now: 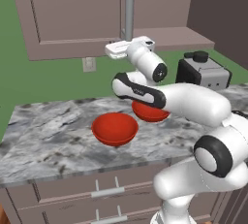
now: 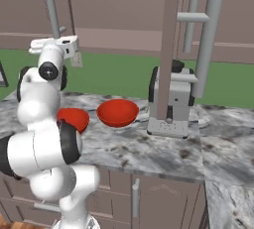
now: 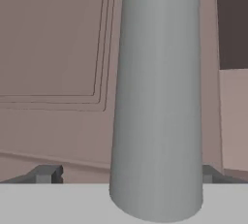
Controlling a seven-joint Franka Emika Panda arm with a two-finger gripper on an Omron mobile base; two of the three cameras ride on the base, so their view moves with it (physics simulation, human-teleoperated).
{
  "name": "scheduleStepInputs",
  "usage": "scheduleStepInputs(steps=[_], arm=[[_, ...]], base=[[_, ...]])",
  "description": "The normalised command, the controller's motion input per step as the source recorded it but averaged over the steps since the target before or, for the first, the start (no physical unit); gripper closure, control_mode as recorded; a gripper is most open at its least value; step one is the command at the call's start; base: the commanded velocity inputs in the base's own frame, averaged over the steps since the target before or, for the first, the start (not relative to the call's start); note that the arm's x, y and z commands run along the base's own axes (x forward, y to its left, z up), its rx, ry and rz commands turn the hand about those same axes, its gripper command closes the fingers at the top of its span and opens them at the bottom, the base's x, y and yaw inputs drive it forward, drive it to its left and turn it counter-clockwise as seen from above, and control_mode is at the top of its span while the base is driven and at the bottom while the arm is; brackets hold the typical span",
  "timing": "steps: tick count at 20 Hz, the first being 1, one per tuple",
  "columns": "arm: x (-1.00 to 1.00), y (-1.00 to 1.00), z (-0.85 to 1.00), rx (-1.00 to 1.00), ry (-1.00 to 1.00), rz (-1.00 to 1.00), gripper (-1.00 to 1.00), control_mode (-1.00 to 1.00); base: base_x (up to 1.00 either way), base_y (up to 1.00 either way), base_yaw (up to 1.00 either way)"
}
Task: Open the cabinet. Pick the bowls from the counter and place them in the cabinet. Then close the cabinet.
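a: where's the cabinet (image 1: 77, 19) relative to the jaws?

b: right in front of them. the gripper (image 3: 126, 173) has its jaws spread wide, released, with the left door's grey bar handle (image 3: 157, 97) ending just above the two dark fingertips (image 3: 46, 173). nothing is clamped.

a: and the doors?

b: in the left base view the panelled left door sits flush behind the handle (image 1: 129, 12), and the hand (image 1: 130, 47) is just below the handle's lower end. in the right base view the right door (image 2: 169, 49) stands swung out edge-on, well to the right of the jaws, with its own bar handle (image 2: 207, 44) beside it. past the handle in the hand view a dark strip of the cabinet's interior shows.

a: the bowls?

b: both red bowls are below the jaws on the marbled desk (image 1: 43, 140). one bowl (image 1: 115, 128) sits in the open, the other (image 1: 149, 112) is just beside it and partly hidden by the forearm. in the right base view they appear as one bowl (image 2: 118, 112) in the clear and one bowl (image 2: 74, 118) behind the arm.

a: anything else on the desk?

b: a black-and-grey coffee machine (image 1: 202, 72), below and to the right of the jaws, beyond the bowls. drawer fronts (image 1: 97, 189) with short silver handles run under the desk edge.
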Motion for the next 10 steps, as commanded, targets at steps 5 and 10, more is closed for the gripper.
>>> scheduleStepInputs(steps=[5, 10], arm=[[0.9, 0.29, 0.0, -0.04, -0.02, -0.03, -1.0, -1.0], [0.88, 0.58, 0.0, -0.03, 0.05, -0.11, 1.0, -1.0]], base=[[0.0, 0.0, 0.0], [0.0, 0.0, 0.0]])
